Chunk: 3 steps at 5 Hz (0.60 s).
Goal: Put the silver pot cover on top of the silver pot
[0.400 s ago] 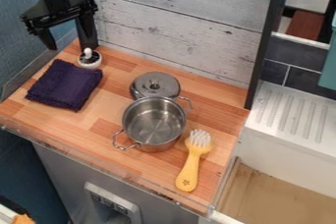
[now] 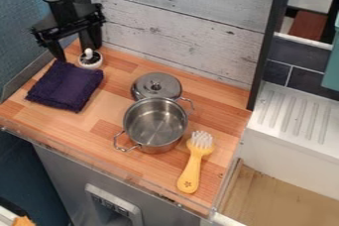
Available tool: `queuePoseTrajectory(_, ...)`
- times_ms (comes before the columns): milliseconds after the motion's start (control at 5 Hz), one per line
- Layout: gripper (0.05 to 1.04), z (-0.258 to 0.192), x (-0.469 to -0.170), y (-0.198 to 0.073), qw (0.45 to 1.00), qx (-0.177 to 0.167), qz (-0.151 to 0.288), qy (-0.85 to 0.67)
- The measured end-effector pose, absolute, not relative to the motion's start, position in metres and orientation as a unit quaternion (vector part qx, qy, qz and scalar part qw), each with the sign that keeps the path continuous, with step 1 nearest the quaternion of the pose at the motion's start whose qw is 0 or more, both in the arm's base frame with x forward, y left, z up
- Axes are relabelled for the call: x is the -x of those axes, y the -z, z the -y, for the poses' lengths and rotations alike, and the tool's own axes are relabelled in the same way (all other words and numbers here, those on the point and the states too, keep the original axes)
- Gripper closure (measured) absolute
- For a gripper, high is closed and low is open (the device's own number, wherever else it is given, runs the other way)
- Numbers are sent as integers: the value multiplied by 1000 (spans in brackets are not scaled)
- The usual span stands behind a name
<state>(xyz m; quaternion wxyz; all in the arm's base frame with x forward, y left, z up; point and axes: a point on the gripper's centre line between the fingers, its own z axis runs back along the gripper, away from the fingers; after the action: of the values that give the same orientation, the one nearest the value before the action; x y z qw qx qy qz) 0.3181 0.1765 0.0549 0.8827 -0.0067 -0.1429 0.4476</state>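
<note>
The silver pot cover (image 2: 147, 90) lies on the table (image 2: 109, 123) just beside the uncovered silver pot (image 2: 156, 123); grasping, lifting and seating the cover all remain. The end effector (image 2: 78, 52) is at the upper left, fingers spread wide, gripping nothing; contact with the purple cloth (image 2: 65, 86) cannot be determined.

The pot (image 2: 155, 123) and lid (image 2: 157, 82) are glossy metal; the counter (image 2: 99, 131), smooth wood; the towel (image 2: 65, 86) at ten o'clock, matt, rough cloth; the brush handle (image 2: 191, 170), smooth plastic.
</note>
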Motion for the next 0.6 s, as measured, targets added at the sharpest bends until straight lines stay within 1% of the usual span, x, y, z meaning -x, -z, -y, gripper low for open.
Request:
queuePoseTrajectory(200, 84, -156, -335, -43, 903, 0, 140, -406)
queuePoseTrajectory(600, 84, -124, -367, -13, 930, 3, 125, -346)
